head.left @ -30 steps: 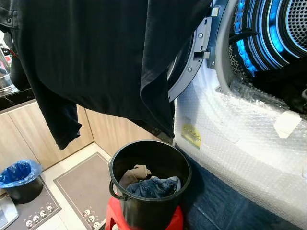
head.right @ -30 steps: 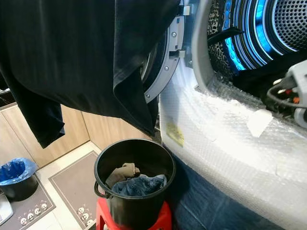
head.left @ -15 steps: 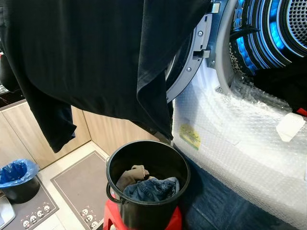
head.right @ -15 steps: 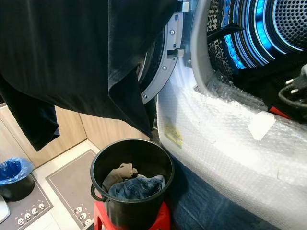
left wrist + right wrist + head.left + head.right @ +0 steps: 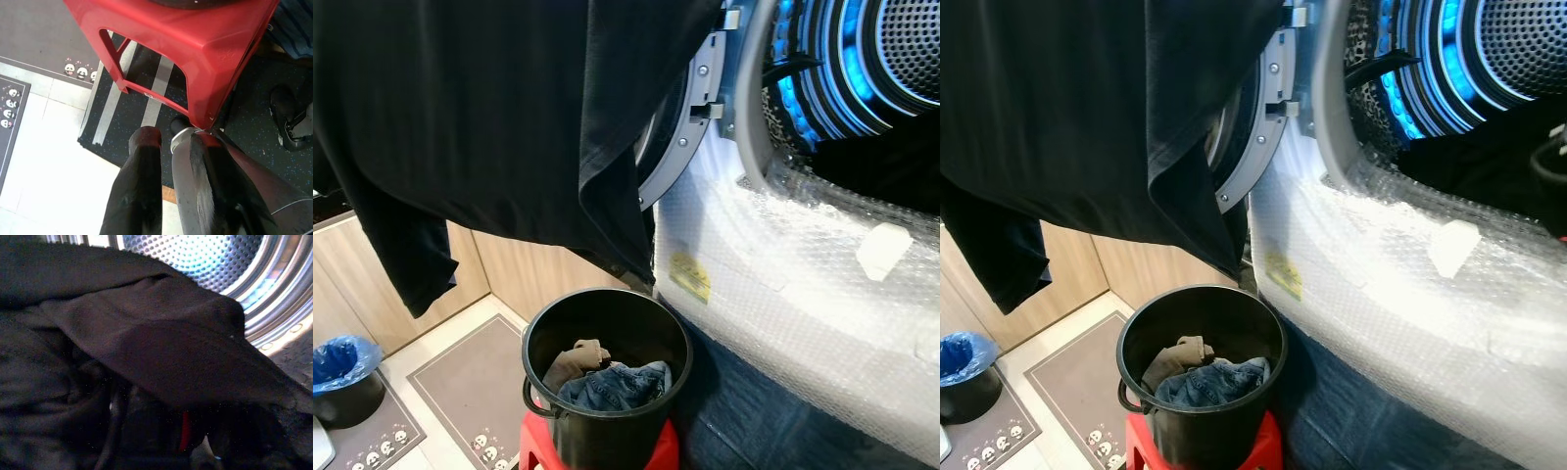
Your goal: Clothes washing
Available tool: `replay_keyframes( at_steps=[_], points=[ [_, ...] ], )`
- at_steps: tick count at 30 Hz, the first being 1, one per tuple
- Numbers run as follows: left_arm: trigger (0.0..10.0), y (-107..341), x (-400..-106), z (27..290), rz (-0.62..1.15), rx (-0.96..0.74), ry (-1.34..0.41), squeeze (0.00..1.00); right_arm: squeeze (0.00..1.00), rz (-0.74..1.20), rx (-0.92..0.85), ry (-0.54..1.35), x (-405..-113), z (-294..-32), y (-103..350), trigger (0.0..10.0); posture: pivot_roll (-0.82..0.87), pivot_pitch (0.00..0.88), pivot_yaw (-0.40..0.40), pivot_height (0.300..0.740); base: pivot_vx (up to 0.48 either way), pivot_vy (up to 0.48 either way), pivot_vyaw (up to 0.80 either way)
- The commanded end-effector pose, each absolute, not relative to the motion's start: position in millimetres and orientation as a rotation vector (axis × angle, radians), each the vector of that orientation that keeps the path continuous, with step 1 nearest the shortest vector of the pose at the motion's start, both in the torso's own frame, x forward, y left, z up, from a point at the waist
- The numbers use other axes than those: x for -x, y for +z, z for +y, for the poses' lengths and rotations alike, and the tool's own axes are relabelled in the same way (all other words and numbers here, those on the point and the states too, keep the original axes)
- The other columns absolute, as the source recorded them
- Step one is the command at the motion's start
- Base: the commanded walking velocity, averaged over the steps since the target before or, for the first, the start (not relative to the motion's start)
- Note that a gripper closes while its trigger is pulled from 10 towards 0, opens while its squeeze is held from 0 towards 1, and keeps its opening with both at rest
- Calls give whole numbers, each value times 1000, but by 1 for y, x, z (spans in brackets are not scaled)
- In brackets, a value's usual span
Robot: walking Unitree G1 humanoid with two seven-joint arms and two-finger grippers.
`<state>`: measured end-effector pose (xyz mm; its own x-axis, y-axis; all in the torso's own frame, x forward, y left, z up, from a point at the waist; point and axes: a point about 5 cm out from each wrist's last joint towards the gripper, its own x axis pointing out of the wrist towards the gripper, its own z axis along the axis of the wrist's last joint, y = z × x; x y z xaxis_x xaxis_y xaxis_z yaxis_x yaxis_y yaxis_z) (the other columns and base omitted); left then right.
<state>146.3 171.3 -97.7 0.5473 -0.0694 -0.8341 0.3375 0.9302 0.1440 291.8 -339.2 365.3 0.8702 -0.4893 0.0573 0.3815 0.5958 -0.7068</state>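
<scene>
Black garment (image 5: pixel 489 117) draped outside drum (image 5: pixel 891 59), may snag on door; right jaws buried in cloth, state untellable; left jaws nearly together, empty.

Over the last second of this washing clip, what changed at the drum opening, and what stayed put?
The right arm's white housing and cables, seen at the drum mouth a second ago, have slipped off toward the frame edge; the right wrist view now faces dark cloth inside the drum. The camera also shifted. The black garment still hangs spread, and the bucket still holds jeans.
</scene>
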Motion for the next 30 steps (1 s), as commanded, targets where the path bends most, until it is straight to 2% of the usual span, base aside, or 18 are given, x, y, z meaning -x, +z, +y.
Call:
replay_keyframes(
  at_steps=[1, 2, 3, 7, 8, 9, 10, 12, 22, 25, 28, 30],
  points=[
    [10000, -111, -112, 172, 1112, -287, -252, 0, 0, 121, 781, -563, -299, -330, 369, 4784, -106, 0, -62, 740, 0, 0, 0],
    [10000, -111, -112, 172, 1112, -287, -252, 0, 0, 121, 781, -563, -299, -330, 369, 4784, -106, 0, -62, 740, 0, 0, 0],
    [10000, -111, -113, 171, 1111, -278, -238, 0, 0, 109, 749, -531, -306, -318, 367, 10000, -98, 0, -66, 740, 0, 0, 0],
    [10000, -111, -113, 171, 1107, -264, -217, 0, 0, 91, 664, -422, -317, -296, 351, 10000, -83, 0, -68, 740, 0, 0, 0],
    [10000, -111, -113, 172, 1108, -264, -211, 0, 561, 85, 629, -371, -317, -292, 346, 10000, -82, 0, -67, 740, 0, 0, 0],
    [10000, -110, -113, 173, 1108, -264, -209, 0, 561, 84, 621, -359, -318, -291, 345, 10000, -82, 0, -67, 740, 0, 0, 0],
    [10000, -110, -113, 174, 1108, -264, -207, 0, 1000, 110, 578, -298, -316, -288, 339, 10000, -82, 0, -67, 740, 0, 0, 0],
    [10000, -111, -112, 176, 1111, -272, -212, 0, 1000, 76, 626, -261, -311, -285, 337, 10000, -90, 0, -51, 740, 0, 0, 0],
    [10000, -109, -113, 185, 1110, -301, -222, 0, 1000, 69, 592, -262, -283, -310, 350, 10000, -117, 0, -11, 740, 0, 0, 0],
    [10000, -108, -115, 189, 1108, -313, -229, 0, 1000, 11, 516, -67, -267, -296, 353, 10000, -131, 0, 2, 740, 0, 0, 0],
    [10000, -108, -115, 190, 1107, -320, -237, 0, 1000, -30, 489, 7, -262, -288, 356, 10000, -137, 0, 9, 740, 0, 0, 0],
    [10000, -107, -117, 191, 1106, -330, -247, 0, 1000, -77, 455, 124, -254, -276, 358, 10000, -139, 0, 15, 740, 0, 0, 0]
  ],
)
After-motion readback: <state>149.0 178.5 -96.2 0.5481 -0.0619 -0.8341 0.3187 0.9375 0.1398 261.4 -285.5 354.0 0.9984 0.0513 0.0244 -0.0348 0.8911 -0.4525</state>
